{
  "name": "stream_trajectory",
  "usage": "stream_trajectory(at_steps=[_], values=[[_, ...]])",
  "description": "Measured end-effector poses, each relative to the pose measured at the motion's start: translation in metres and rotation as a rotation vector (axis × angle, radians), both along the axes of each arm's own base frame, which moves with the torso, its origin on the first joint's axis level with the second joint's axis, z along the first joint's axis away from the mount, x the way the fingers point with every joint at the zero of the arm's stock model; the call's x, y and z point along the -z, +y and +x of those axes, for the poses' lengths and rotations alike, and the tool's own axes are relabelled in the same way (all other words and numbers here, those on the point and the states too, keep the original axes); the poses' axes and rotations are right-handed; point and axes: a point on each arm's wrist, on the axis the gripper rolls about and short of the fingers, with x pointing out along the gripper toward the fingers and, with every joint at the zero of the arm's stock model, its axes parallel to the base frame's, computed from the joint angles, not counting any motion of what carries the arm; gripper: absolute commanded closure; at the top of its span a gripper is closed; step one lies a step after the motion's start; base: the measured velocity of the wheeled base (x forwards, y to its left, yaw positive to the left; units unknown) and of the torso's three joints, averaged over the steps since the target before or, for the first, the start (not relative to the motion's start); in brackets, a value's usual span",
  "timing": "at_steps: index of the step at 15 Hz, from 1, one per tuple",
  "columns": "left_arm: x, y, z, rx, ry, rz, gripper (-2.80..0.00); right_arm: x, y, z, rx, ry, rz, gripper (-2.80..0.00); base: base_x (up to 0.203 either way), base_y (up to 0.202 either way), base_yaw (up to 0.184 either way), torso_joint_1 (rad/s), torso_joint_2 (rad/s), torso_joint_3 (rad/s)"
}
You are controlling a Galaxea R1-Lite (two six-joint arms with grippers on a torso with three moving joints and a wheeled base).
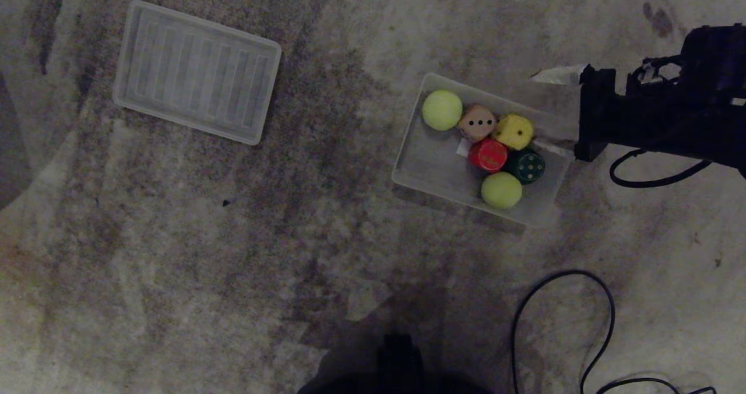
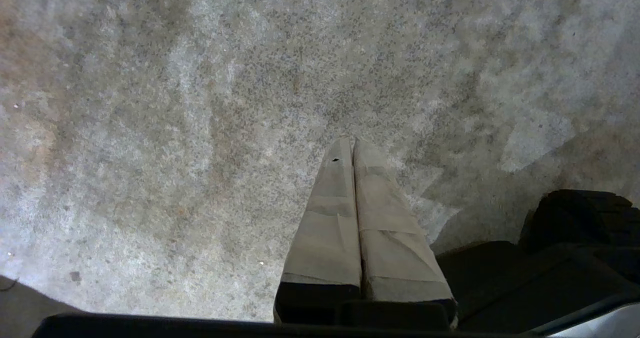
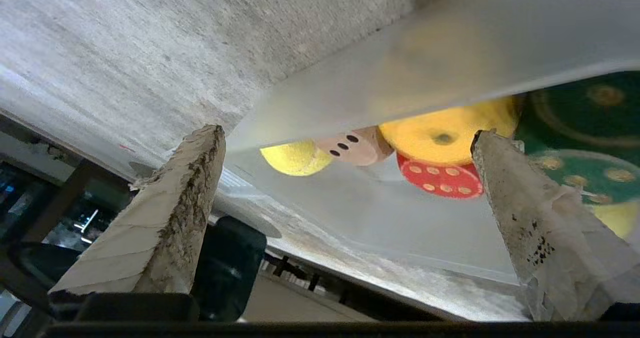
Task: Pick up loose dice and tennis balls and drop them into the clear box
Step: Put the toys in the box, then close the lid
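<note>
The clear box (image 1: 428,169) lies on the carpet right of centre. Inside it are two tennis balls (image 1: 442,109) (image 1: 501,190) and several dice: tan (image 1: 477,122), yellow (image 1: 513,131), red (image 1: 488,154) and dark green (image 1: 525,166). My right gripper (image 1: 536,110) hangs open and empty at the box's right end, its taped fingers straddling the back long wall. In the right wrist view the right gripper (image 3: 346,133) faces the box wall (image 3: 450,53), with the yellow die (image 3: 440,133) and red die (image 3: 440,180) just beyond. My left gripper (image 2: 351,142) is shut over bare carpet.
The ribbed lid (image 1: 197,71) lies flat at the far left. A black cable (image 1: 583,306) loops over the carpet at the near right, and another cable (image 1: 653,179) hangs under the right arm. My own dark base (image 1: 396,365) shows at the near edge.
</note>
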Motion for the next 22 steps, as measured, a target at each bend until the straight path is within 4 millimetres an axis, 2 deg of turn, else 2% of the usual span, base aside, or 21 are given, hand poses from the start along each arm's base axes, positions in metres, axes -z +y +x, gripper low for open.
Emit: stream_trajectory(at_steps=[2,5,6,9,11,17,22], values=[[0.000,0.000,0.000,0.001,0.000,0.000,0.00,0.001,-0.002,-0.008,-0.003,-0.012,-0.035,-2.80,0.000,0.000,0.000,0.000,0.00,0.000],[0.000,0.000,0.000,0.001,0.000,0.000,0.00,0.012,-0.006,-0.032,-0.018,-0.037,-0.163,-2.80,0.000,0.000,0.000,0.000,0.00,0.000],[0.000,0.000,0.000,0.000,0.000,0.000,0.00,0.015,-0.008,-0.043,-0.018,-0.042,-0.207,0.00,0.000,0.000,0.000,0.000,0.00,0.000],[0.000,0.000,0.000,0.000,0.000,0.000,0.00,0.024,-0.017,-0.080,-0.012,-0.062,-0.307,0.00,0.000,0.000,0.000,0.000,0.00,0.000],[0.000,0.000,0.000,0.000,0.000,0.000,0.00,0.039,-0.021,-0.108,-0.028,-0.057,-0.404,0.00,0.000,0.000,0.000,0.000,0.00,0.000],[0.000,0.000,0.000,0.000,0.000,0.000,0.00,0.106,-0.034,-0.207,-0.073,0.035,-0.852,0.00,0.000,0.000,0.000,0.000,0.00,0.000],[0.000,0.000,0.000,0.001,0.000,0.000,0.00,0.157,-0.041,-0.279,-0.033,-0.024,-0.981,0.00,0.000,0.000,0.000,0.000,0.00,0.000]])
